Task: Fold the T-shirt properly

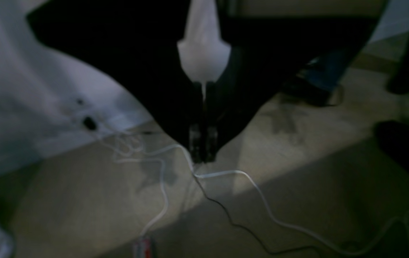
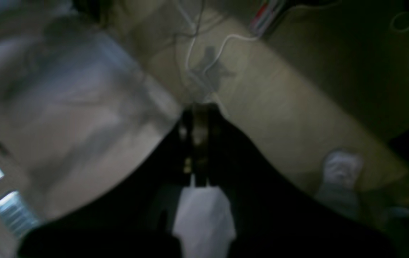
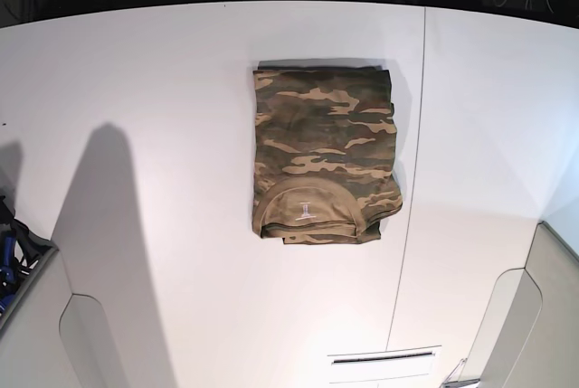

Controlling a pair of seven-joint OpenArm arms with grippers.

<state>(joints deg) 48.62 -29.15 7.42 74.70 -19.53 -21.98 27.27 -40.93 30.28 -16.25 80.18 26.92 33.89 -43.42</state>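
Lying folded into one compact rectangle, the single T-shirt sits on the white table, a little toward the far edge, its tan neckband and small label facing the near side. Neither arm shows in the base view. Each wrist camera looks past its own gripper at the floor: the left gripper and the right gripper both have their two dark fingers pressed together, holding nothing. Several white cables and one black cable trail across that floor.
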